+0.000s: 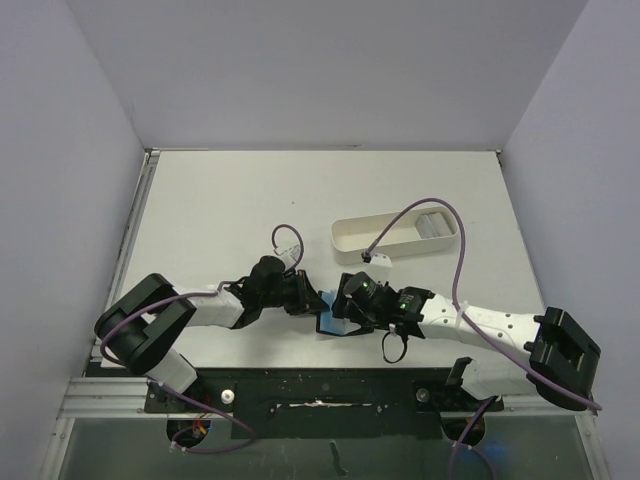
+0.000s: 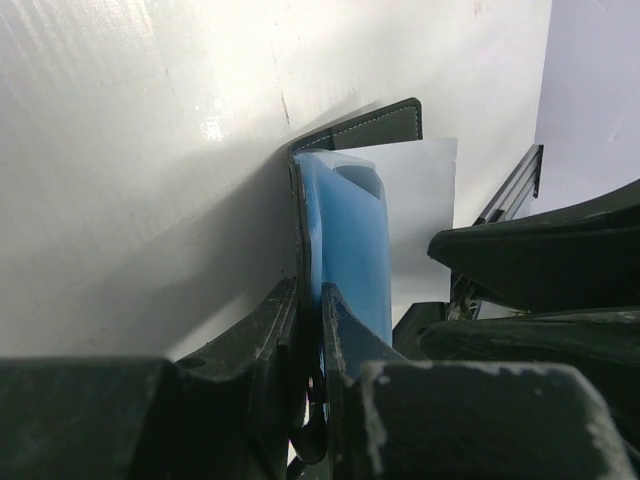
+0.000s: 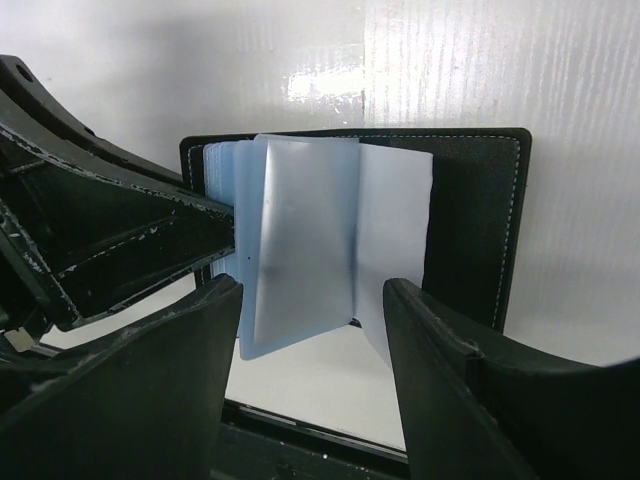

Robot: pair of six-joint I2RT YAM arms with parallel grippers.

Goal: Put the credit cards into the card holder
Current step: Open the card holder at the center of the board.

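Note:
The black card holder [image 3: 470, 220] stands open on its edge on the table, near the front edge in the top view [image 1: 330, 322]. Pale bluish pockets or cards [image 3: 300, 240] fan out from it; I cannot tell them apart. My left gripper [image 2: 310, 295] is shut on the holder's black cover and blue inner pocket [image 2: 350, 250], holding it from the left [image 1: 305, 295]. My right gripper [image 3: 310, 300] is open, its fingers on either side of the fanned pale sheets without touching them [image 1: 345, 305]. A grey card [image 1: 435, 227] lies in the white tray.
The long white oval tray [image 1: 395, 237] lies behind the grippers, right of centre. A purple cable [image 1: 440, 205] arcs over it. The table's dark front rail [image 3: 300, 440] runs just below the holder.

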